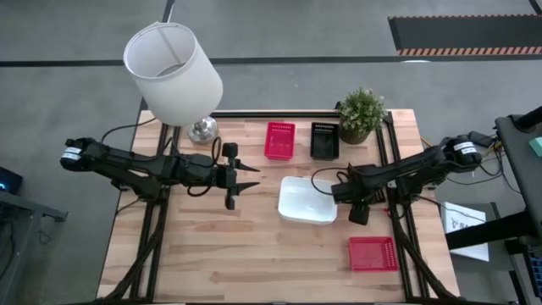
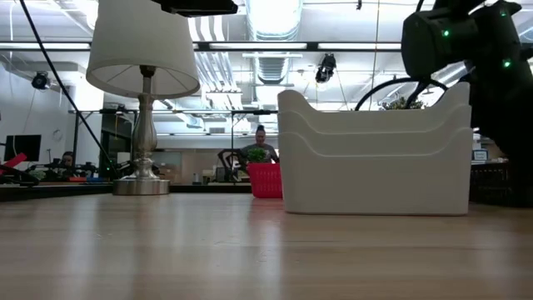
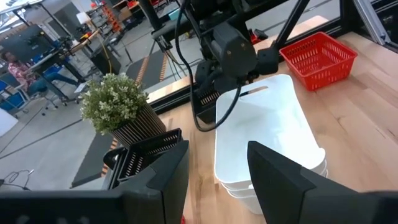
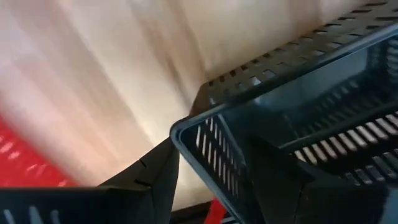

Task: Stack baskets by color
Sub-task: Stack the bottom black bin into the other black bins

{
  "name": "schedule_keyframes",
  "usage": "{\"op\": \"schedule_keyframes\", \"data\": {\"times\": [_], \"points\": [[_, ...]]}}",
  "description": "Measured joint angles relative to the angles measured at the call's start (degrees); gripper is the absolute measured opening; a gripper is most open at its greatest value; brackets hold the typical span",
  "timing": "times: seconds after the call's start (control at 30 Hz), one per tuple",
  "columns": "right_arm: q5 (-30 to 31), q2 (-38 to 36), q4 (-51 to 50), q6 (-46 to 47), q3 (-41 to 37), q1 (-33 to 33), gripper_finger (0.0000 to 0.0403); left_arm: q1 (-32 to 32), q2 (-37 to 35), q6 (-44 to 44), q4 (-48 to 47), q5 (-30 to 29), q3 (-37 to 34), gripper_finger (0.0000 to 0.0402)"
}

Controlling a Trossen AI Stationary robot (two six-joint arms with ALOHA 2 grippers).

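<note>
Nested white baskets (image 1: 305, 199) stand at the table's middle. A red basket (image 1: 280, 140) and a black basket (image 1: 324, 140) sit side by side at the far edge. Another red basket (image 1: 373, 252) lies near the right front. My right gripper (image 1: 357, 206) hangs just right of the white baskets, open around the wall of a second black basket (image 4: 298, 124). My left gripper (image 1: 244, 178) is open with nothing between its fingers, held above the table left of the white baskets (image 3: 264, 130) and pointing toward them. My right gripper straddles a perforated wall of the black basket near a corner (image 4: 205, 149), not yet gripping it. One finger (image 4: 280, 180) is inside the basket and the other (image 4: 149, 186) outside. The fingers come from above, pointing down. The basket stands on the table, with the red basket (image 4: 18, 162) off to the side.
A lamp with a white shade (image 1: 174, 72) stands at the far left corner and a potted plant (image 1: 362, 114) at the far right. Bare wood lies along the table's near left. In the low view the white baskets (image 2: 375, 150) block much of the table behind them.
</note>
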Motion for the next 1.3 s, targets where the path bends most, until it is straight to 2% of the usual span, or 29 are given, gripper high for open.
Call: {"op": "schedule_keyframes", "data": {"times": [0.1,0.2,0.5,0.77,1.03,1.3], "points": [[1.4,1.2,0.1,0.0,0.0,0.0,0.0165,0.0,0.0,0.0,0.0,0.0,0.0,0.0147],[1.4,2.3,0.8,0.0,0.0,0.0,0.014,0.0,0.0,0.0,0.0,0.0,0.0,0.0147],[1.2,2.2,0.7,0.0,0.0,0.0,0.0016,0.0,0.0,0.0,0.0,0.0,0.0,0.0147],[1.7,-0.4,-3.9,0.8,3.0,0.0,0.0009,0.0,0.0,0.0,0.0,0.0,0.0,0.0147],[10.4,-1.2,-14.0,1.2,12.6,-0.3,0.0009,0.0,0.0,0.0,-0.1,0.0,0.0,0.0147],[19.0,-0.8,-17.2,-2.1,23.5,-1.3,0.0009,0.0,0.0,-1.3,-0.5,0.0,-0.1,0.0147]]}}
